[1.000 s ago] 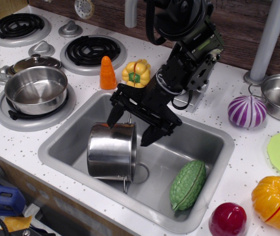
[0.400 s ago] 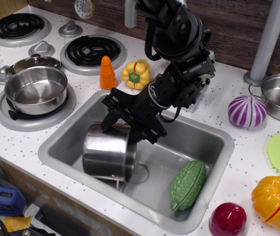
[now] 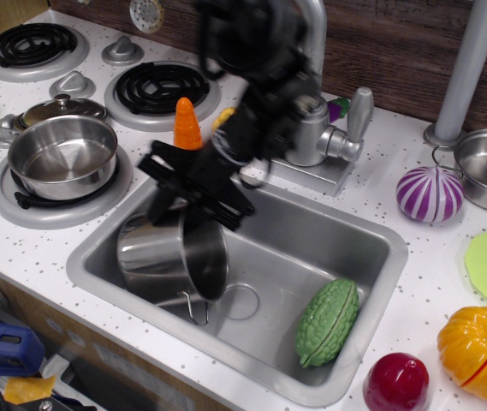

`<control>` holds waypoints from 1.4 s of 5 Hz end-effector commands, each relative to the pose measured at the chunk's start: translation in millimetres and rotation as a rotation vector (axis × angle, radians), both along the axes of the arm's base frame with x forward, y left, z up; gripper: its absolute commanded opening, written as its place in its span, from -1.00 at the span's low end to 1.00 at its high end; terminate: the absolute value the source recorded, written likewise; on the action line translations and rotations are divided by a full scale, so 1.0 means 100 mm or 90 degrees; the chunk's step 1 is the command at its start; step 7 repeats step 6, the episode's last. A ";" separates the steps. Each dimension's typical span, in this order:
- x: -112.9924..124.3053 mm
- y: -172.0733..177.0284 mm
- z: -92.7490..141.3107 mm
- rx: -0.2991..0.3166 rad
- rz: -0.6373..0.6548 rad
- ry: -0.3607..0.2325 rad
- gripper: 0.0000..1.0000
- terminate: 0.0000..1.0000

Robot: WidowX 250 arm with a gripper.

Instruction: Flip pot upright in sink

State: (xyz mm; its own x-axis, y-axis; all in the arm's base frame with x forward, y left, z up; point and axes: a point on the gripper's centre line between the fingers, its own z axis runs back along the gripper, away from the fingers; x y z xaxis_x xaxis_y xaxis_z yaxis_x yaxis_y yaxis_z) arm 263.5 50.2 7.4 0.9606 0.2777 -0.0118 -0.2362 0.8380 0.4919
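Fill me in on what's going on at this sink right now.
The robot arm's gripper is on the rim of the steel pot at the left end of the sink. The pot is tipped on its side, mouth facing right toward the drain, not yet upright. A green gourd-like toy lies at the sink's right end, apart from the pot.

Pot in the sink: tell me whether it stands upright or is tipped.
Tipped. The pot lies tilted on its side in the sink, mouth facing right, with the gripper at its upper rim.
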 end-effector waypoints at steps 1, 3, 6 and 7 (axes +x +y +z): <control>0.05 0.01 0.08 -0.100 -0.021 -0.094 -1.00 -1.00; 0.05 0.12 -0.01 -0.215 -0.055 -0.159 -1.00 -1.00; 0.06 0.13 -0.10 -0.247 -0.071 -0.208 1.00 1.00; 0.06 0.13 -0.10 -0.247 -0.071 -0.208 1.00 1.00</control>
